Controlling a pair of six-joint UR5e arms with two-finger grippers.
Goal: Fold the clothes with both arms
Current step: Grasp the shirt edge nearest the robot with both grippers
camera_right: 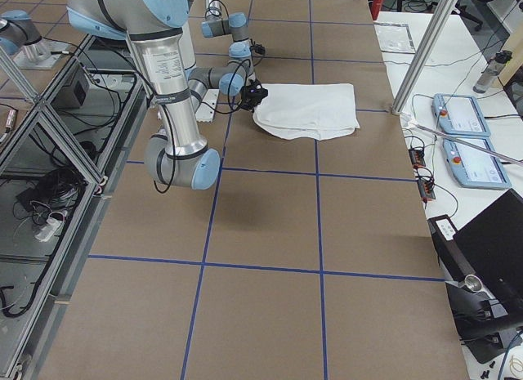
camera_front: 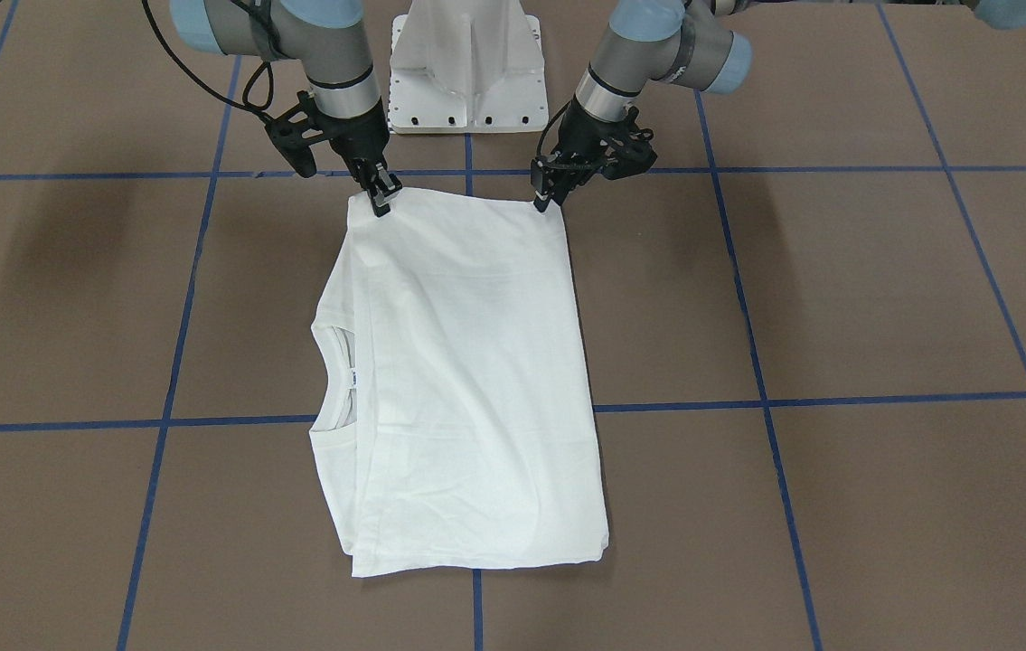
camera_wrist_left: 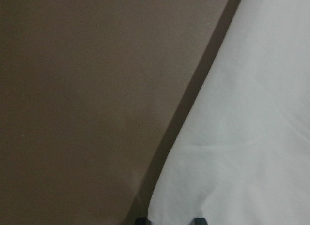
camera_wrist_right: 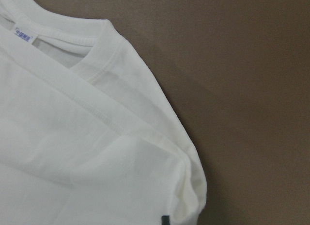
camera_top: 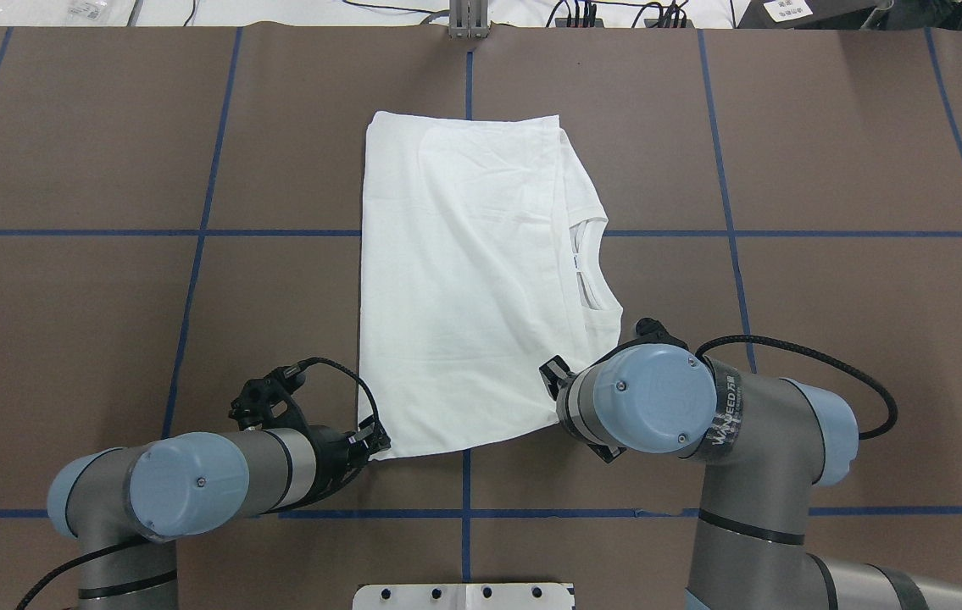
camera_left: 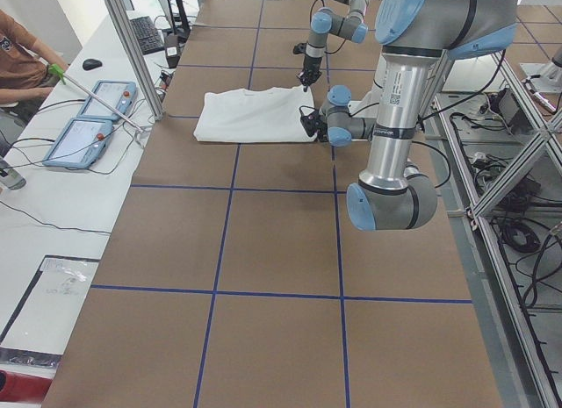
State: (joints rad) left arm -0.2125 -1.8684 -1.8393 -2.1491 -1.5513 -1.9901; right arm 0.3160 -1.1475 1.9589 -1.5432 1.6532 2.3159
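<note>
— Well, where does it lie?

— The white cotton T-shirt [camera_front: 467,380] lies folded into a long rectangle on my brown table with its blue tape grid [camera_front: 838,289]. Its ribbed round collar [camera_front: 332,384] points to my right. My right black two-finger gripper [camera_front: 381,199] is nipped tight on the near corner at the collar side. My left black two-finger gripper [camera_front: 545,201] is closing on the other near corner.

— Does every view show that?

— No. The front-facing view shows the right fingertips pinched on the cloth and the left ones still closing on it. From overhead, my right arm's pale blue joint cap [camera_top: 648,398] covers that gripper, so only the left one shows, at the folded-edge corner. In the side views both grippers are too small to judge.

— And the wrist cameras?

— The right one brings the collar and the small blue neck label [camera_wrist_right: 23,37] up close, with a dark sliver of finger at the bottom edge. The left one shows plain cloth against the table, and two dark fingertips just show, apart, at the bottom edge.
</note>
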